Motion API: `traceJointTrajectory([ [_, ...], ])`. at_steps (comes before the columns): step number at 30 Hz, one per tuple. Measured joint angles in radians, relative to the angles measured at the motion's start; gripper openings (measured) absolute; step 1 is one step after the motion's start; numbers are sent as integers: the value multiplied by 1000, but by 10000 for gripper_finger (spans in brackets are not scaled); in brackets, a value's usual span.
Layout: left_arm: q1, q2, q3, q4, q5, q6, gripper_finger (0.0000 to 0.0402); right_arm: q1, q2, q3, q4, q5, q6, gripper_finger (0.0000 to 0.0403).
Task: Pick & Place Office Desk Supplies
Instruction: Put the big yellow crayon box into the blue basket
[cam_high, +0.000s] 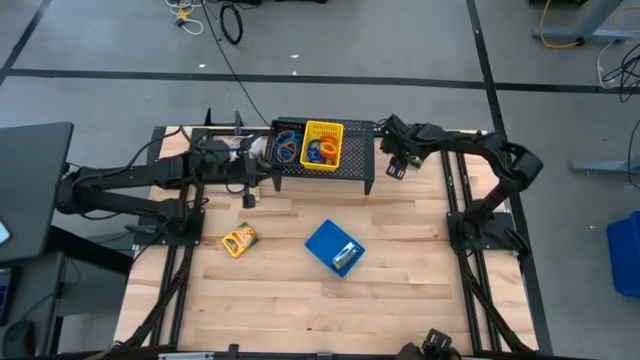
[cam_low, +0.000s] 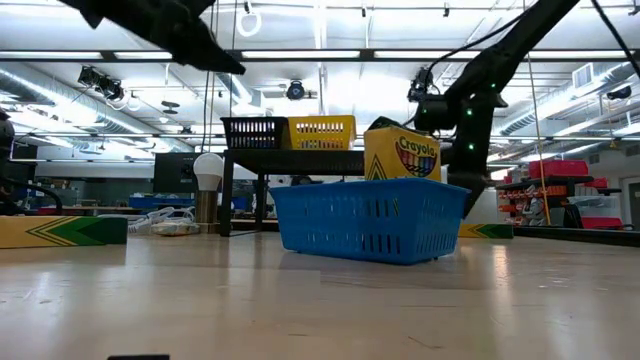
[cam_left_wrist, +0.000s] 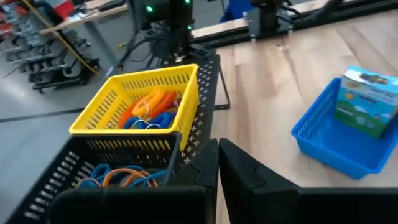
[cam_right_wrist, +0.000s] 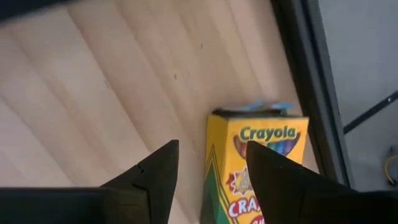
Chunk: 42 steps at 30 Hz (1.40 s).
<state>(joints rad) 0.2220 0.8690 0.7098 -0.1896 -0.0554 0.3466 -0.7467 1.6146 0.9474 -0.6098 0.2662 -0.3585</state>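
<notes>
On the black mesh stand (cam_high: 362, 165) at the far side sit a yellow tray (cam_left_wrist: 134, 102) and a black tray (cam_left_wrist: 74, 168), both holding coloured rubber bands (cam_left_wrist: 149, 109). A blue tray (cam_high: 322, 243) on the table holds one crayon box (cam_left_wrist: 368, 102). Another crayon box (cam_high: 238, 240) lies flat to its left. A third (cam_right_wrist: 258, 162) lies near the table's right rail. My right gripper (cam_right_wrist: 208, 165) hangs open above this third box, pointing steeply down. My left gripper (cam_left_wrist: 217, 146) is shut with nothing in it, just near of the stand's left end.
A white round object (cam_low: 208, 168) with a cord stands at the stand's left end. The black frame rail (cam_right_wrist: 311, 81) runs close beside the third crayon box. Bare wood lies along the table's near side (cam_high: 300, 310).
</notes>
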Motion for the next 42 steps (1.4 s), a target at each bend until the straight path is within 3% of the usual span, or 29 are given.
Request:
traceJointTrajectory([
  [5, 40, -20, -75, 62, -17, -37, 20, -4, 22, -4, -22, 13, 0, 197],
  [15, 46, -20, -107, 112, -12, -58, 20, -52, 56, -16, -39, 29, -31, 191],
  [19, 46, -20, -107, 115, -11, -68, 20, -68, 70, -47, -13, 50, -47, 164],
  [22, 46, -20, -107, 116, -11, -70, 20, -64, 77, -58, -3, 86, -35, 120],
  [27, 46, -20, -107, 116, -11, -74, 20, -36, 73, -60, -25, 123, 10, 17],
  [36, 46, -20, -107, 117, -11, -82, 20, 67, 70, -60, -191, 72, 115, 2],
  [42, 46, -20, -107, 118, 2, -96, 20, 228, 23, -64, -281, -32, 239, 0],
])
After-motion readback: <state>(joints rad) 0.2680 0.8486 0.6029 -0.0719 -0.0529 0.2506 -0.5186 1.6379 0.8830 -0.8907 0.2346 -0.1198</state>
